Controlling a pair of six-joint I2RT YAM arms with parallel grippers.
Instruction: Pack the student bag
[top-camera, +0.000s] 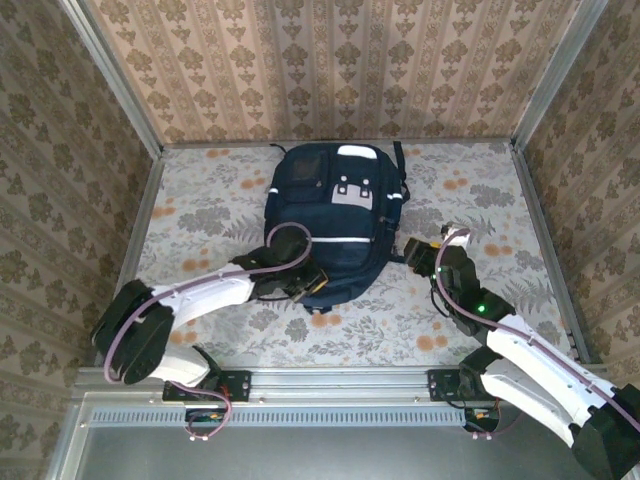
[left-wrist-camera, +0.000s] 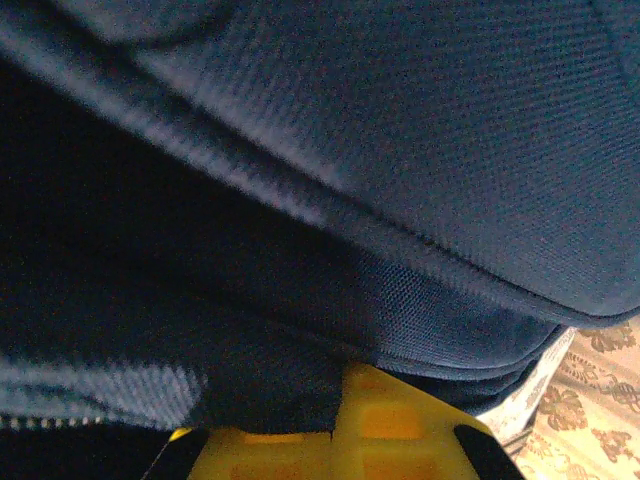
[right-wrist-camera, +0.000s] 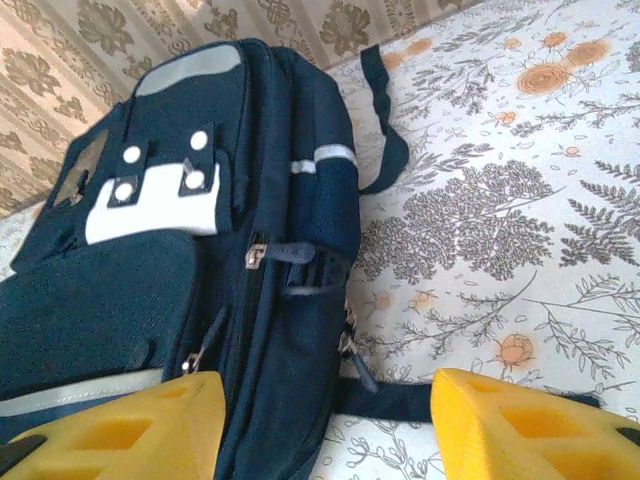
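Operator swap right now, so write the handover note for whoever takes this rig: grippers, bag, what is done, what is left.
Left gripper: shut, apparently pinching fabric at the near end of the large dark navy fabric backpack.
Right gripper: open, holding nothing, close beside the backpack's right side and aimed at it.
Backpack: lying flat, grey-white patches up, mid-table on the floral tablecloth.
Done: cannot tell whether anything is packed; the inside is hidden.
Left: probably opening the main compartment, loading and zipping.
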